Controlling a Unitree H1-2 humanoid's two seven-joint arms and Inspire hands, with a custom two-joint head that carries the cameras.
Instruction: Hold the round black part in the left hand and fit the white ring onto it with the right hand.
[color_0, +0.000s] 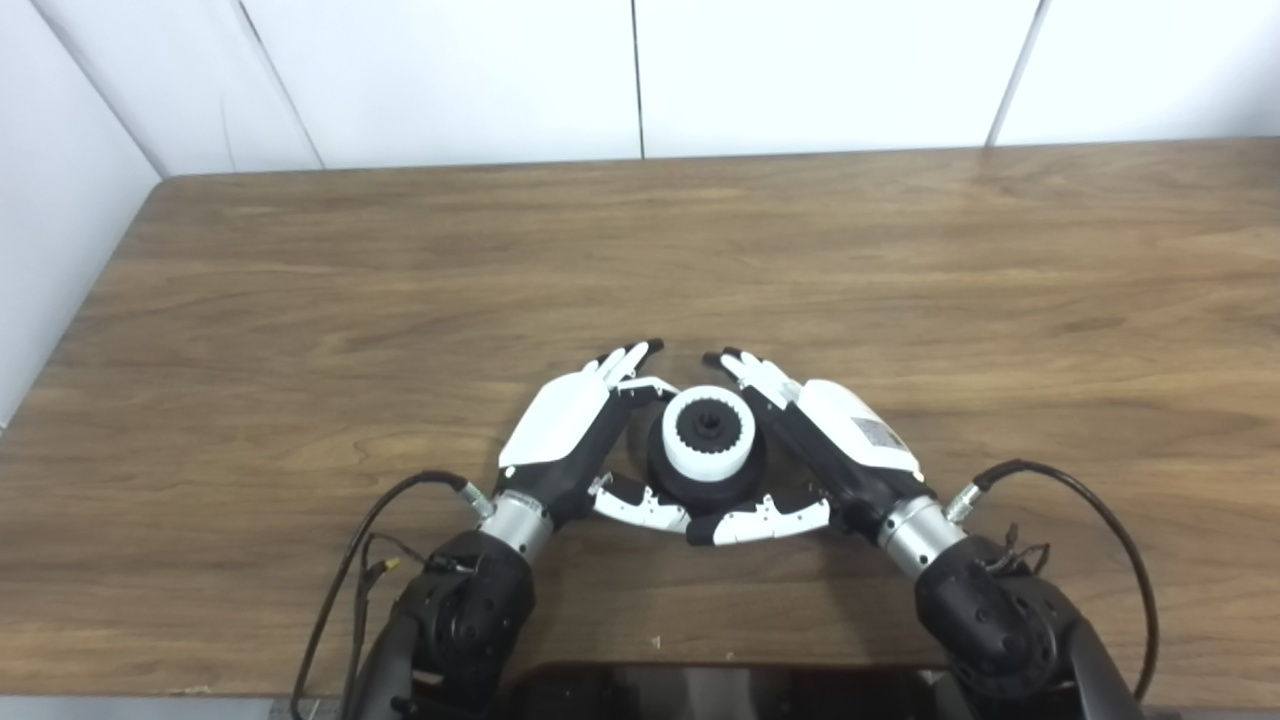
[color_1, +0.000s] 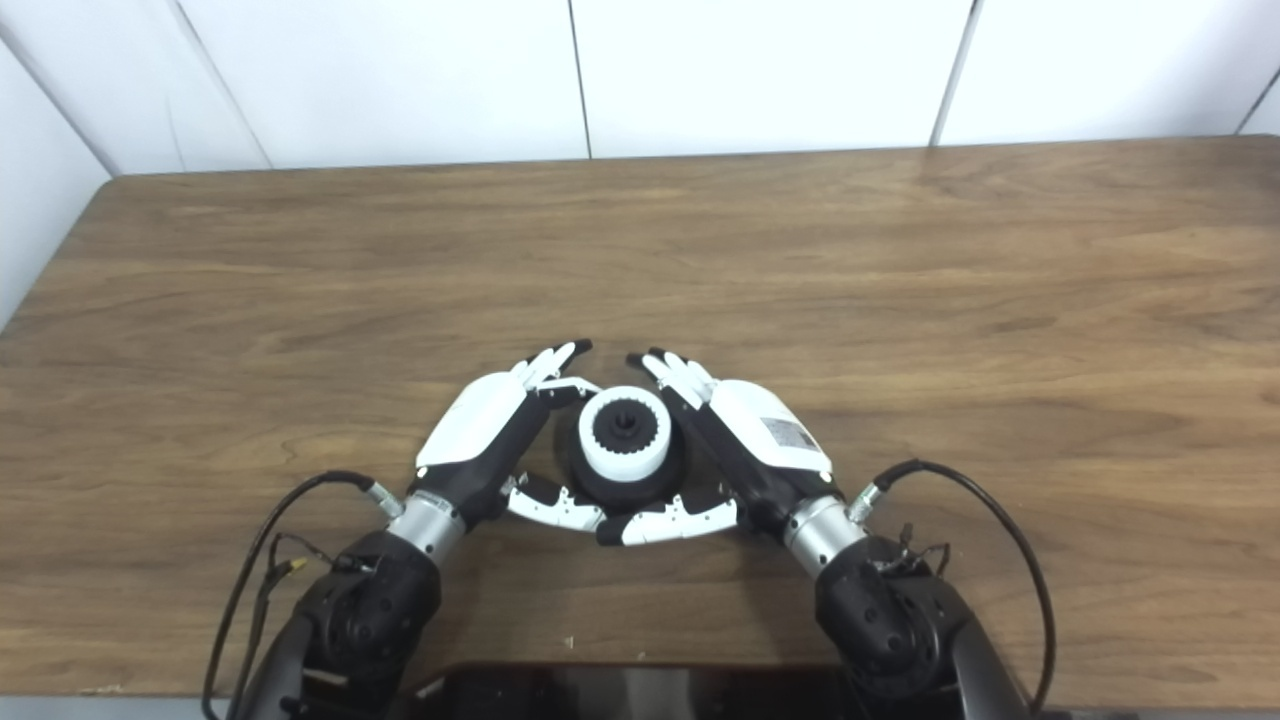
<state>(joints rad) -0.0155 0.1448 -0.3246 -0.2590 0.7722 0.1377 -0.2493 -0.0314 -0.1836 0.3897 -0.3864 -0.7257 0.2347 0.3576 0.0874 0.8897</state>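
The round black part (color_0: 706, 490) stands on the wooden table (color_0: 700, 250) near the front middle. The white ring (color_0: 678, 455) sits on top of it, around a toothed black hub. My left hand (color_0: 570, 425) lies just left of the part and my right hand (color_0: 850, 430) just right of it. Both are open, with fingers stretched out past the part's far side. The two thumbs reach in along its near side and almost meet there. Whether either hand touches the part I cannot tell.
Black cables (color_0: 370, 520) loop out from both wrists over the table. A dark flat object (color_0: 720, 690) lies at the table's front edge between the arms. White wall panels (color_0: 640, 70) stand behind the far edge, and a wall runs along the left edge.
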